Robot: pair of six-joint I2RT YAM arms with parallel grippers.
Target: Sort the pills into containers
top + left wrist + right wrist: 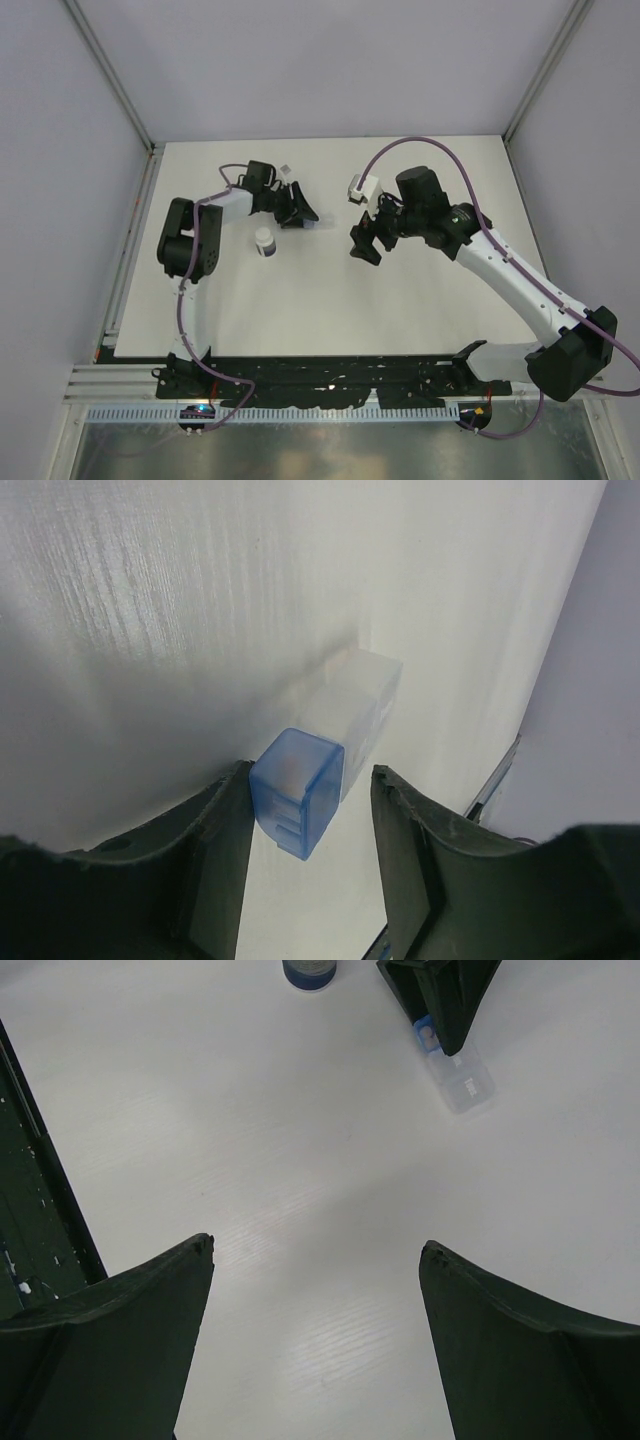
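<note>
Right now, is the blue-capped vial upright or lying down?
Lying down: the vial rests lengthwise on the table, blue cap pointing sideways.

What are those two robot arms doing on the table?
Their job is sorting pills into containers. The left gripper has its fingers open on either side of the clear vial with a blue cap, which lies on the table. The right gripper hovers open and empty. The white bottle stands apart, untouched.

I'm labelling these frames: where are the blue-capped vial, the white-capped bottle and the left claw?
blue-capped vial (296, 792): left wrist view, on the blue cap.
white-capped bottle (264, 240): top external view, on the white cap.
left claw (297, 216): top external view, midway between its fingertips.
</note>
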